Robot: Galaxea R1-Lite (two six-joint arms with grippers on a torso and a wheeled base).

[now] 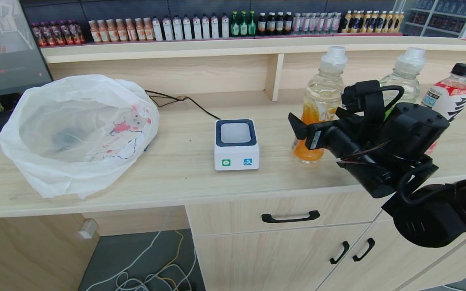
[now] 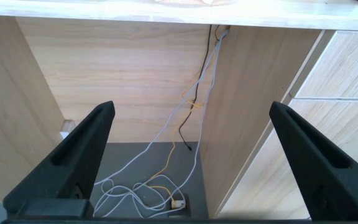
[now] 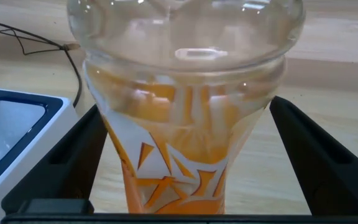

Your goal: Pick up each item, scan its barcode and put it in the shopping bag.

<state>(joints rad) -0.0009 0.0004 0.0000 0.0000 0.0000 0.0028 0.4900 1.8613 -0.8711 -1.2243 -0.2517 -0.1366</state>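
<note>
Head view
- Shopping bag (image 1: pixel 77 133): you find it at the left of the frame, white, translucent plastic, mouth open upward, sitting on the wooden counter (image 1: pixel 184 169).
- Scanner (image 1: pixel 236 143): small white box with a dark-rimmed window on top, centre of the frame, well apart from the bag.
- Orange bottle (image 1: pixel 318 109): upright, right of centre, near the scanner; white cap, orange drink in the lower part.
- Clear bottle (image 1: pixel 405 74): upright, farther right, partly behind the arm.
- Black-capped bottle (image 1: pixel 449 95): upright at the far right, white and red label.
- Right gripper (image 1: pixel 303 131): at the lower half of the orange bottle; you see one black finger on the scanner side of it.
- Back shelf (image 1: pixel 217 28): a row of drinks along the top edge.

Left wrist view
- Left gripper (image 2: pixel 191 162): jaws spread wide, holding nothing; you look past them at a wood panel (image 2: pixel 123 81) and loose cables (image 2: pixel 154 186) on a grey floor under the counter.

Right wrist view
- Right gripper (image 3: pixel 185 155): jaws spread wide, one finger on each side of the orange bottle (image 3: pixel 185 124).
- Contact: the pads do not touch the bottle.
- Scanner (image 3: pixel 11 124): a corner shows just beside the bottle.
</note>
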